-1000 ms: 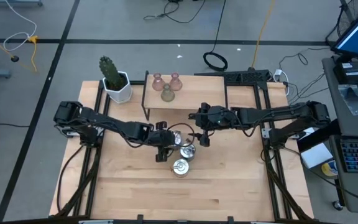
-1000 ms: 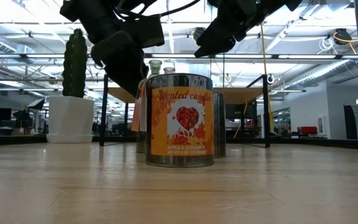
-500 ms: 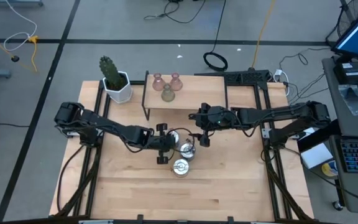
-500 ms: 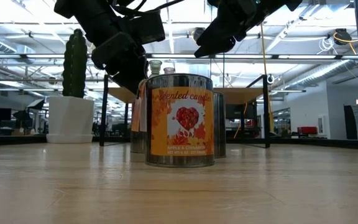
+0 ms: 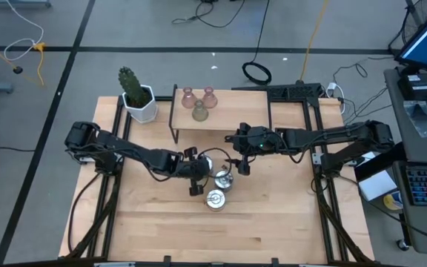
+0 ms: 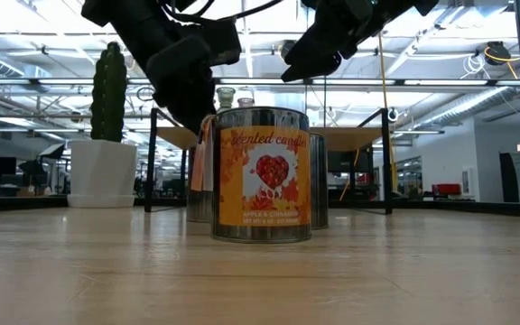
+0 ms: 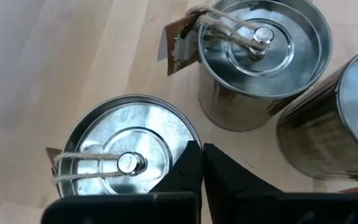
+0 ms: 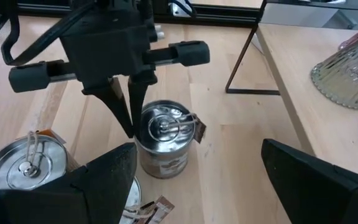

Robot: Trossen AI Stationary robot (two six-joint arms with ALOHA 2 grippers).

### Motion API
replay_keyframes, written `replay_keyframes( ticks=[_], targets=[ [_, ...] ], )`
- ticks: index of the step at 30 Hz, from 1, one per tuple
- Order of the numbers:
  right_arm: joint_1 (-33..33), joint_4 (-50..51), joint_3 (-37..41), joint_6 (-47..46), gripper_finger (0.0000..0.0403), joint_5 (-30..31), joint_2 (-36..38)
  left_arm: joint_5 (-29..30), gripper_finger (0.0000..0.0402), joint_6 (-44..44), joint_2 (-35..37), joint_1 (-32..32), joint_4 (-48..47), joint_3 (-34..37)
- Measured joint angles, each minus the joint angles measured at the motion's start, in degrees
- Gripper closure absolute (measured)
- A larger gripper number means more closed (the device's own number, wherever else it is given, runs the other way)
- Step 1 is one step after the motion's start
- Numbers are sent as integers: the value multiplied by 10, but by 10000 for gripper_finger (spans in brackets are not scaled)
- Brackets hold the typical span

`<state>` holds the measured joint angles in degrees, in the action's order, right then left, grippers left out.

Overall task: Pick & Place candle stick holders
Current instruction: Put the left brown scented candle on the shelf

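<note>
Left gripper (image 5: 196, 172): fingers pressed together, pinching a tin's rim, frame centre, at the left of the tins.
Right gripper (image 5: 242, 165): spread, just upper right of the tins.
Silver tins (image 5: 215, 199): three clustered at centre.

The orange label (image 6: 262, 177) on the nearest candle tin (image 6: 261, 221) reads "scented candle" — the small print under its red heart reads "Apple & Cinnamon".

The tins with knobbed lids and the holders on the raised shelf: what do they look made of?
Lidded tins: bright shiny metal, likely tinplate, going by the mirror-like concentric lid rings; twine and a brown tag, probably card, at the knob. Shelf holders: clear ribbed glass by the look, since light passes through.
</note>
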<state>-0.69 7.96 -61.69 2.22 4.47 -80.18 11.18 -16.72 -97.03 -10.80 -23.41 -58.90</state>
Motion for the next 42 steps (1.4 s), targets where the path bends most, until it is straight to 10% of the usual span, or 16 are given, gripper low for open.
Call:
replay_keyframes(
  ticks=[42],
  targets=[
    [8, -62, 0, 14, 7, 0, 0, 24, 401, 35, 81, -2, -199, -258]
  ],
)
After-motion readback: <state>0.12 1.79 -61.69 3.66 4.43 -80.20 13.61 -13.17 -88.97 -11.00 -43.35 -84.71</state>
